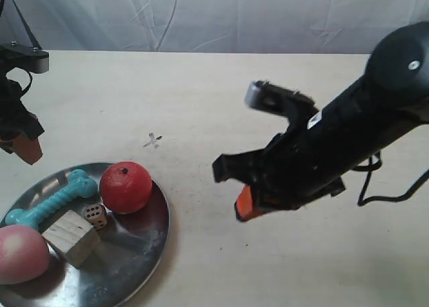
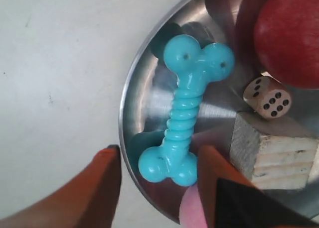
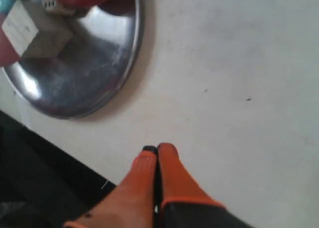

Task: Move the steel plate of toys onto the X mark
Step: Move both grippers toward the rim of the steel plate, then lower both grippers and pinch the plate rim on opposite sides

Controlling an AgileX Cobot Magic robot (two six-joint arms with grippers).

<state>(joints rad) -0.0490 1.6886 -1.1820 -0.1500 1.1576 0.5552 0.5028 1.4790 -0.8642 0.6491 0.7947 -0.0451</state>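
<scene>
Beige counter (image 1: 234, 86), white drape behind, and the left claw (image 2: 159, 156) is half open across the rim of the steel plate (image 2: 128, 108): one finger outside it, the other over the dish beside the teal bone (image 2: 182, 113). It doesn't touch the metal. The plate sits low at the exterior view's left, toys aboard. The X mark (image 1: 153, 141) lies just beyond the rim, past the red apple (image 1: 125, 186). The right claw (image 3: 157, 149) is pinched together on nothing, well apart, so the left looks the nearer arm.

X mark (image 1: 153, 141) on table (image 1: 221, 92); pips on die (image 2: 268, 96)
</scene>
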